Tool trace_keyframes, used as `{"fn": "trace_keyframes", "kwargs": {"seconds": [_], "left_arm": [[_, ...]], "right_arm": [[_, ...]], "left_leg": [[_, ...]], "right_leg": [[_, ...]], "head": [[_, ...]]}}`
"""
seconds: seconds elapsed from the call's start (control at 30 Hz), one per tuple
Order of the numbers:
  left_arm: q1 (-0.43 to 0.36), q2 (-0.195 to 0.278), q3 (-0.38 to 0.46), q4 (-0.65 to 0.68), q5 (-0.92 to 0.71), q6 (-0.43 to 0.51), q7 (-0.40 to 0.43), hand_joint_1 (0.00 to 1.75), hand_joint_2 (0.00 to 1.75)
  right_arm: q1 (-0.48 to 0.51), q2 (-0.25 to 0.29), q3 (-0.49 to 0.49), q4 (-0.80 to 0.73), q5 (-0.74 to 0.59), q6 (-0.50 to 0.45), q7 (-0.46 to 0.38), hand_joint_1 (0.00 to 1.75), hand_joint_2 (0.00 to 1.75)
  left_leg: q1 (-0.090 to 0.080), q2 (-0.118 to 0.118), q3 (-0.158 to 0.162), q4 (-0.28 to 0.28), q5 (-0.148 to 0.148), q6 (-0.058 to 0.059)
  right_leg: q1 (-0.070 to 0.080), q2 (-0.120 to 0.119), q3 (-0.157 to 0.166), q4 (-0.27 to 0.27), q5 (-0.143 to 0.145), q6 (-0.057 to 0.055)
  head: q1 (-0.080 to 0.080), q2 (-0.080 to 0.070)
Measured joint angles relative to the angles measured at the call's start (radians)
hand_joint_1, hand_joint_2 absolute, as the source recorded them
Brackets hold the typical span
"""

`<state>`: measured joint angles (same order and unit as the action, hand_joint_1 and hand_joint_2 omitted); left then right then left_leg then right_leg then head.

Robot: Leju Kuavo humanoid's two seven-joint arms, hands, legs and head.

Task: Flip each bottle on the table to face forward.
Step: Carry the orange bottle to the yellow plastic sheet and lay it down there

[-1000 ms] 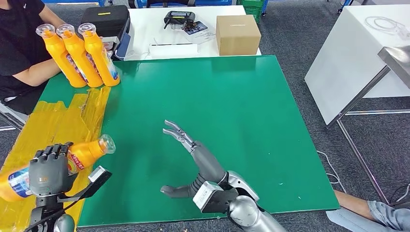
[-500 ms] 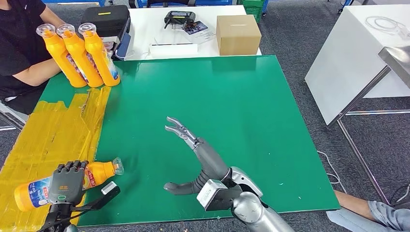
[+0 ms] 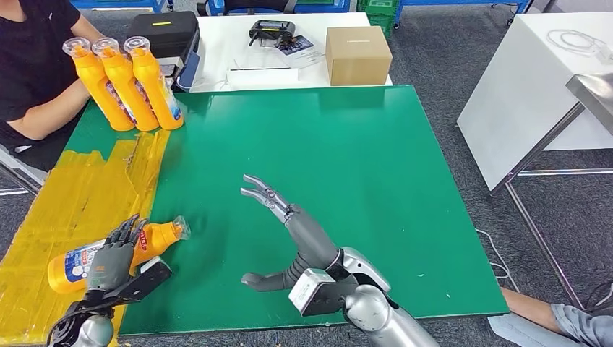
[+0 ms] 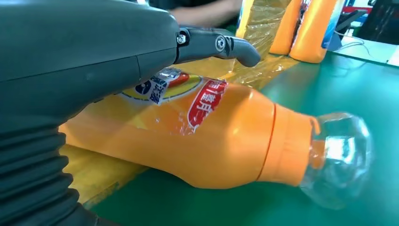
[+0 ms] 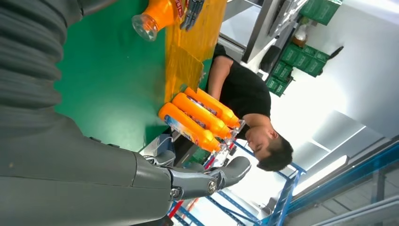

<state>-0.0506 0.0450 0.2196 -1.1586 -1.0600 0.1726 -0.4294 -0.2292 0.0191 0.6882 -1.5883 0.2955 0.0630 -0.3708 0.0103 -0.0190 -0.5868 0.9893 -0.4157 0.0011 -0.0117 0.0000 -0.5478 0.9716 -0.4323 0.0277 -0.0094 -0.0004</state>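
The left hand (image 3: 112, 260) rested, fingers spread, on the lying bottle (image 3: 116, 249) at lower left of the head view, apparently releasing it; the right hand (image 3: 289, 231) hovered wide open at centre, and fetching another of the standing bottles (image 3: 123, 83) seemingly came next.

Glossy orange plastic bottle (image 3: 116, 249) with clear cap lies mostly on a yellow taped sheet on a smooth green table (image 3: 361, 166).
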Motion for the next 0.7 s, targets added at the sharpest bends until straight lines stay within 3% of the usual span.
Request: {"fn": "trace_keyframes", "kwargs": {"seconds": [0.3, 0.43, 0.63, 0.7], "left_arm": [[0.019, -0.015, -0.002, -0.043, 0.102, -0.014, -0.025, 0.00, 0.00], [0.036, -0.059, 0.010, -0.106, 0.204, 0.039, -0.043, 0.00, 0.00], [0.043, -0.114, 0.041, -0.199, 0.359, 0.048, -0.092, 0.00, 0.00], [0.044, -0.144, 0.065, -0.252, 0.541, 0.006, -0.144, 0.00, 0.00]], "right_arm": [[-0.006, 0.010, 0.000, 0.020, 0.014, 0.007, 0.006, 0.00, 1.75], [-0.005, 0.017, 0.000, 0.030, 0.031, 0.004, 0.011, 0.00, 1.75], [-0.004, 0.029, 0.001, 0.041, 0.044, -0.011, 0.015, 0.00, 1.75], [-0.003, 0.039, -0.001, 0.047, 0.067, -0.041, 0.018, 0.00, 0.87]], "left_leg": [[0.001, 0.000, 0.000, 0.000, 0.000, 0.000], [0.001, 0.000, -0.003, 0.000, 0.000, 0.000], [0.000, 0.001, -0.006, 0.001, 0.000, 0.000], [0.000, 0.001, -0.007, 0.001, 0.000, 0.000]], "right_leg": [[0.001, 0.000, 0.000, 0.000, 0.000, 0.000], [0.000, 0.000, -0.003, 0.000, 0.000, 0.000], [0.000, 0.000, -0.006, 0.000, 0.000, 0.000], [0.000, 0.000, -0.008, 0.000, 0.001, 0.000]], "head": [[0.000, 0.000], [0.000, 0.000], [0.000, 0.000], [0.000, 0.000]]}}
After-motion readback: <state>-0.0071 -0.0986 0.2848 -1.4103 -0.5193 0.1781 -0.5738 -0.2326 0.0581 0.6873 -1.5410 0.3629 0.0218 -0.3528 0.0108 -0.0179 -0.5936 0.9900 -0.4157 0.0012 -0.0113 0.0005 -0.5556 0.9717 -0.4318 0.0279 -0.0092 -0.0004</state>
